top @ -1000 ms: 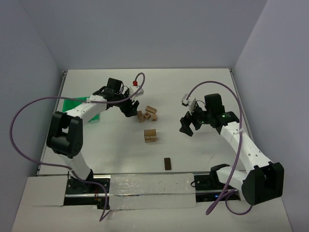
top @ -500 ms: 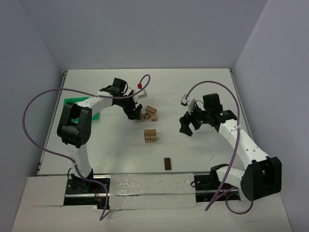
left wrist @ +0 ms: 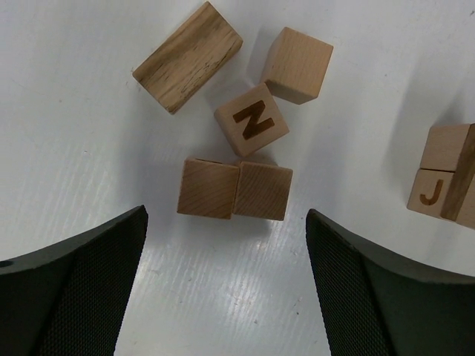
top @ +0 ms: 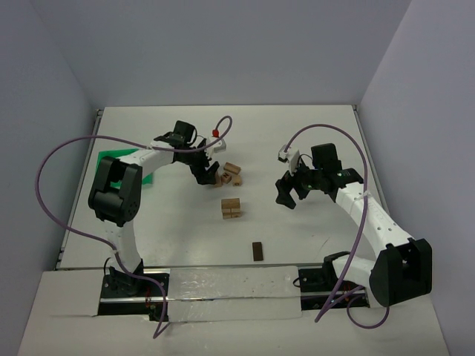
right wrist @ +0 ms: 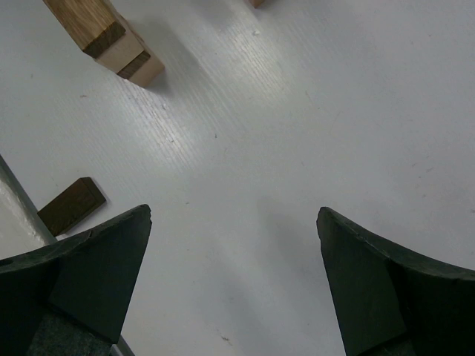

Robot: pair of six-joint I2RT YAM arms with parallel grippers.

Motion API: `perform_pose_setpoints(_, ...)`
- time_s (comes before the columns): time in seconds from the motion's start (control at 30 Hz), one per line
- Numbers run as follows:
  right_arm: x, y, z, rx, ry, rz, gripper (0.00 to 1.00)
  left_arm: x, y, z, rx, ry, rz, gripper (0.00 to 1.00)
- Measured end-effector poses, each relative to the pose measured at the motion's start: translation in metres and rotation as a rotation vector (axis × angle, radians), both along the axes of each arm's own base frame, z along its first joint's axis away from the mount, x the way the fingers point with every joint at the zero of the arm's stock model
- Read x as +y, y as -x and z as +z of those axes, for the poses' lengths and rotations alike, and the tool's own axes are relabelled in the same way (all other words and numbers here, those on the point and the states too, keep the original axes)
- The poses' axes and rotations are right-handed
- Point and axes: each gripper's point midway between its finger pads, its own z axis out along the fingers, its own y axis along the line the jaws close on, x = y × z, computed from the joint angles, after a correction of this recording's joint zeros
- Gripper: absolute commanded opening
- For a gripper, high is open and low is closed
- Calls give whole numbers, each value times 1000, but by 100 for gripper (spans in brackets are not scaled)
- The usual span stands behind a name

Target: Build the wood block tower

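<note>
Nearest you, a dark brown block (top: pixel 257 251) lay alone on the surface (top: pixel 312 141). Beyond it, the tower (top: pixel 231 208) stood between your arms. Your right tool (top: pixel 288 194) hung wide open, empty. Your left tool (top: pixel 208 178) gaped empty above five loose wood blocks (left wrist: pixel 236 189).

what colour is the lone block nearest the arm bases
The block is dark brown; top external view.

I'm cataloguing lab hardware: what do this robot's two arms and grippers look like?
The left arm and right arm have white links with bulky black joints and a looping purple cable each. The left gripper and right gripper are black, with two broad, finely textured fingers.
</note>
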Motion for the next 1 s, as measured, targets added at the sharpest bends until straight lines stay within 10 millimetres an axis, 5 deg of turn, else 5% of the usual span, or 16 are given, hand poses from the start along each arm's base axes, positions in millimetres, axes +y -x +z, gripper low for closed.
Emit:
perform_pose_setpoints(0.7, -1, 0, -1, 2, 4, -3, 100, -6, 2, -22, -115, -109, -55, 86)
perform_pose_setpoints(0.87, -1, 0, -1, 2, 4, -3, 100, -3, -7, -23, -128, -127, 8, 70)
perform_pose_setpoints(1.0, -1, 0, -1, 2, 4, -3, 100, -2, -8, -23, -112, -115, 81, 47)
